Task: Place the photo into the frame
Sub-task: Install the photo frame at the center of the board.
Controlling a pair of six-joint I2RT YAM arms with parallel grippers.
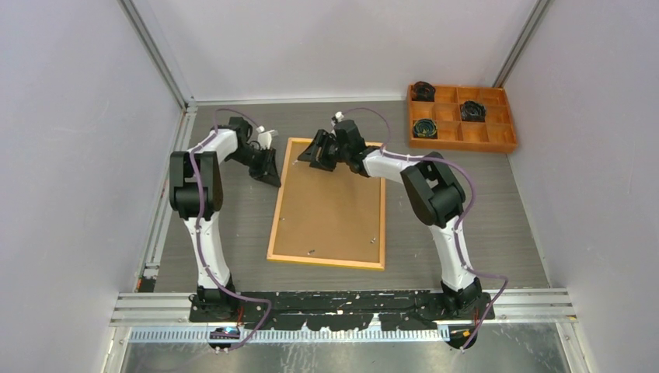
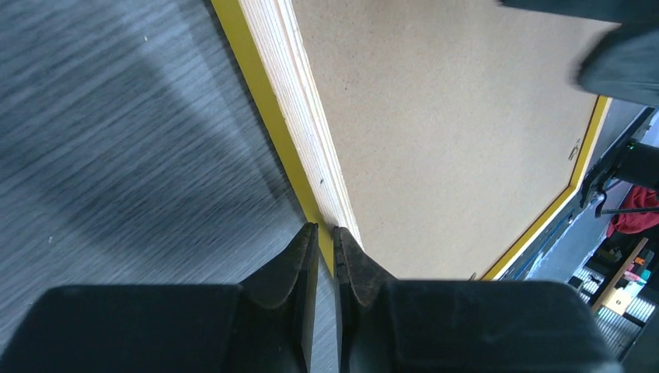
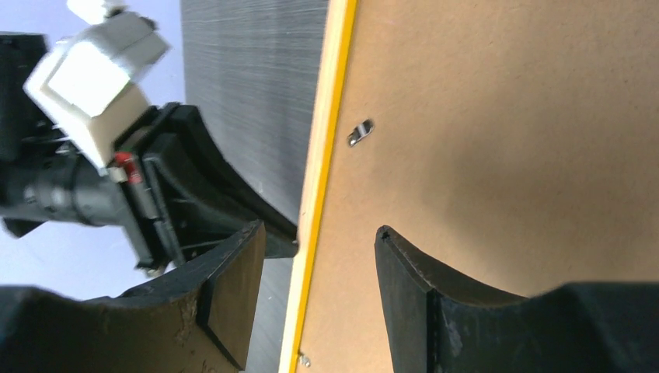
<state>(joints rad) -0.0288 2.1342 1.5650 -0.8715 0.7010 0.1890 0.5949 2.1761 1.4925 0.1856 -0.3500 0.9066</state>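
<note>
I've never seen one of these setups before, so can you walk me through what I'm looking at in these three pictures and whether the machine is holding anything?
These are two robot arms bolted at the near edge of a grey table. The wide picture comes from a camera above and behind them; the other two come from cameras on each wrist.

The frame lies face down, its brown backing board up and a yellow border around it. An orange compartment tray sits at the far right.

The left gripper is nearly closed, its tips at the frame's edge. The right gripper is open, its fingers over the backing board, just inside the frame's edge. Neither clearly holds anything. No photo is visible.
</note>
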